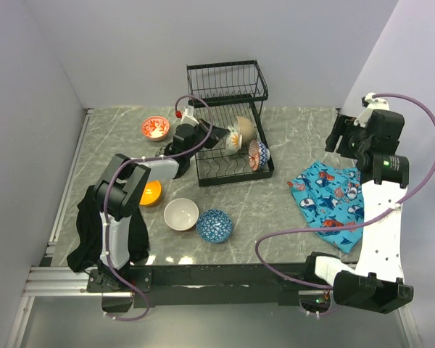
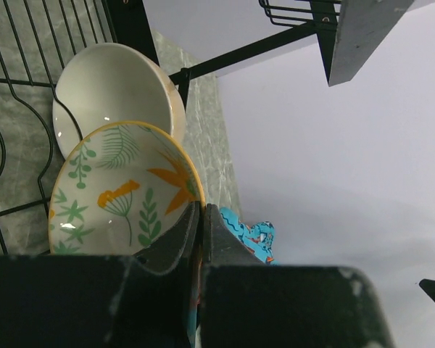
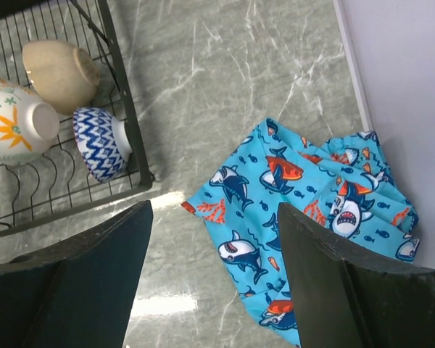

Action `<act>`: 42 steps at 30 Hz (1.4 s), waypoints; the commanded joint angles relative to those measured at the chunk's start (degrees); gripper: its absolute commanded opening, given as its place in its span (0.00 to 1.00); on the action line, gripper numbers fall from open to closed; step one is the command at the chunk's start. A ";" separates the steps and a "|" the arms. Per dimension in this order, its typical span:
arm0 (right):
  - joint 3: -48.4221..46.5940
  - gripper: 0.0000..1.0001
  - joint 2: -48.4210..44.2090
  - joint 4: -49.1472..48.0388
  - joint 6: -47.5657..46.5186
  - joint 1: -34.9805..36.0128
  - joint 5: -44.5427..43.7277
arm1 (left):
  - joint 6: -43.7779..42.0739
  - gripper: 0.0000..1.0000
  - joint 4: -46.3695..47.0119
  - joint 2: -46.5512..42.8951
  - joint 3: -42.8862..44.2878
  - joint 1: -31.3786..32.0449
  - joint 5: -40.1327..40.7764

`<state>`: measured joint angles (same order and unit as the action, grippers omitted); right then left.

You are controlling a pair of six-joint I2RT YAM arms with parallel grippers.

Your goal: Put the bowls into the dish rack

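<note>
The black wire dish rack (image 1: 228, 80) stands at the back middle of the table. Three bowls rest on edge in its lower tray: a beige one (image 1: 244, 127), a leaf-patterned one (image 1: 234, 141) and a blue zigzag one (image 1: 258, 154). My left gripper (image 1: 219, 133) reaches into the tray and is shut on the leaf-patterned bowl's (image 2: 119, 196) rim, with the beige bowl (image 2: 112, 87) just behind it. Loose on the table lie a red patterned bowl (image 1: 156, 128), an orange bowl (image 1: 151, 193), a white bowl (image 1: 181, 214) and a blue patterned bowl (image 1: 214, 225). My right gripper (image 3: 214, 210) hangs open over the table's right side, holding nothing.
A blue shark-print cloth (image 1: 332, 196) lies crumpled at the right, below my right gripper and close to the right wall. The rack's upper shelf (image 1: 227, 76) overhangs the lower tray. Grey walls close in the table on the left, back and right.
</note>
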<state>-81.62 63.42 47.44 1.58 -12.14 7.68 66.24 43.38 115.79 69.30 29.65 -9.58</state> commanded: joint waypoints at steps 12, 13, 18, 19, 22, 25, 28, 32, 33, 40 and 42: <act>1.29 0.77 -1.02 -2.62 0.09 0.54 0.93 | 2.75 0.01 3.92 -6.97 -2.06 0.23 -0.61; 1.29 0.77 -1.02 -2.53 0.09 0.54 0.93 | 3.54 0.01 3.91 -7.50 -3.02 0.06 -0.52; 0.59 0.77 -0.49 -2.27 -0.18 0.63 0.93 | 4.87 0.01 3.91 -9.70 -4.08 -0.12 -0.52; 0.59 0.77 -0.40 -2.44 -0.18 0.89 0.93 | 4.69 0.01 3.91 -9.79 -4.00 -0.29 -0.61; 0.24 0.77 -0.31 -2.62 -0.27 1.07 0.84 | 4.95 0.01 3.12 -9.97 -3.91 -1.17 -0.17; 0.15 0.77 -0.14 -2.35 -0.53 1.33 0.49 | 5.04 0.01 1.98 -9.00 -2.42 -1.96 0.62; -0.02 0.77 0.04 -2.18 -0.79 1.42 0.32 | 6.10 0.01 0.40 -7.60 -0.57 -2.31 1.76; -0.55 0.77 0.21 -1.56 -1.06 1.51 -0.39 | 6.80 0.01 0.13 -5.75 1.54 -2.14 3.08; -0.64 0.77 0.21 -1.47 -0.97 1.59 -0.65 | 7.15 0.01 0.04 -5.23 2.76 -2.05 3.69; -1.69 0.77 1.18 -0.68 -3.25 1.86 -1.79 | 11.28 0.01 -5.49 -0.48 8.22 -1.35 7.21; -2.39 0.77 1.53 -0.68 -3.52 1.94 -2.06 | 12.24 0.01 -5.84 -0.04 7.96 -1.17 7.39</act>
<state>-80.75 64.34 47.24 -0.08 -10.76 6.92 74.87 36.88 115.33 74.72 27.77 -4.51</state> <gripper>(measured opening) 0.768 0.056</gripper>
